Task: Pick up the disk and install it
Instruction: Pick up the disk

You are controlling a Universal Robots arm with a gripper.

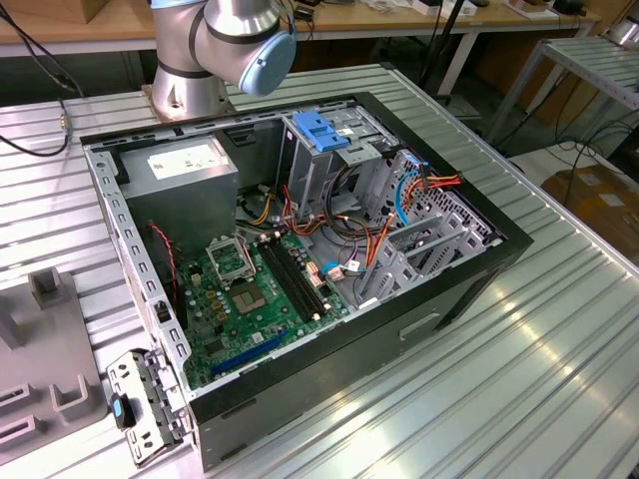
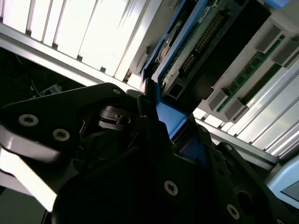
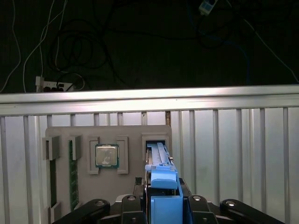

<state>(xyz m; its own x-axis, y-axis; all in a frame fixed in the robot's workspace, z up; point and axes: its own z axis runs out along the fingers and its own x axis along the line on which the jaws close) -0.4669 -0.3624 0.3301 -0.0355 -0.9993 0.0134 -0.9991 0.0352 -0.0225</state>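
Grey fixture tray [image 3: 131, 135] is the ref point, seen in the first wrist view. L to R across it: two mem sticks [image 3: 73, 172] on edge in the outer slots, a CPU [image 3: 106, 155] flat in the mid pocket, then the disk [image 3: 158, 156] standing on edge in the end pocket, blue rails up.

The gripper [image 3: 164, 211] sits over the disk's near end. Its jaws are narrowed onto the blue end tab, one each side, and look to be touching it; nothing else is in them.

Risks, as I judge them:
- The hold is on plastic at one end only, so the disk could tip or slip.
- The rails could bind in the pocket and drag the tray.
- Loose orange and blue wires in the open PC case [image 1: 300, 249], to the exterior view's right of the tray, could snag it.

The tray rests on a ribbed aluminium table [image 3: 233, 140], shiny w/ glare. Past the tray's far edge the table ends. Beyond is dark floor w/ tangled cables [image 3: 93, 42] and a power strip [image 3: 53, 85].
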